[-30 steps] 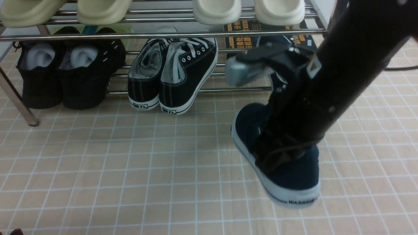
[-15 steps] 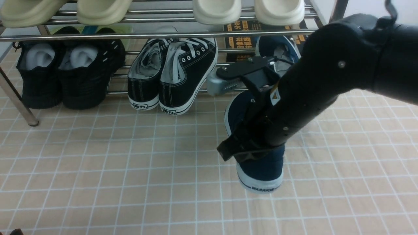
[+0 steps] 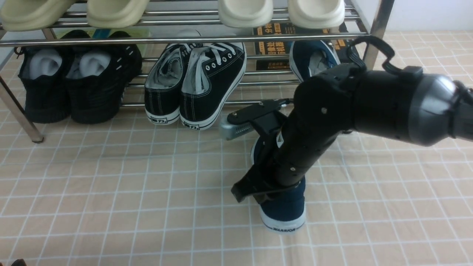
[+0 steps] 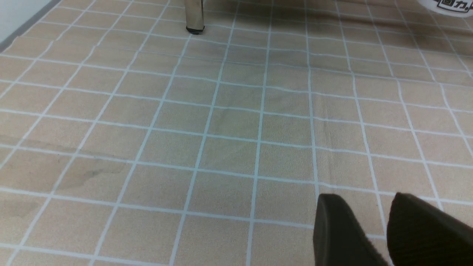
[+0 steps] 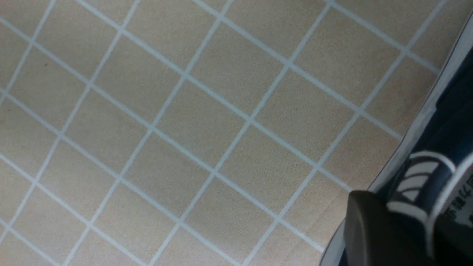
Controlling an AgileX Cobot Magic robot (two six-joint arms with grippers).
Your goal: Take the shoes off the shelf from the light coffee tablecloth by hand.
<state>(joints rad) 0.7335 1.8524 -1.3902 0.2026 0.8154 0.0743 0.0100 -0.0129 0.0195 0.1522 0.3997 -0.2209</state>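
One navy slip-on shoe (image 3: 284,210) with a white sole and "WARRIOR" on its heel is low over the light coffee tablecloth (image 3: 111,184), heel toward me; I cannot tell if it touches. My right gripper (image 3: 275,177) is shut on its collar, one finger outside and one inside, as the right wrist view shows (image 5: 410,221) beside the shoe's navy side (image 5: 454,96). The other navy shoe (image 3: 314,61) stands on the lower tier of the steel shelf (image 3: 184,38). My left gripper (image 4: 373,214) is open and empty over bare cloth.
Black lace-up sneakers (image 3: 196,85) and all-black shoes (image 3: 74,85) sit on the lower tier. Cream slippers (image 3: 244,13) sit on the top tier. The rack's left leg (image 3: 22,118) stands on the cloth, also in the left wrist view (image 4: 194,16).
My right arm has swung left and down with the navy shoe, away from the rack. The shoe now sits lower and further left, its heel pointing at me. The other shoe on the shelf is uncovered.
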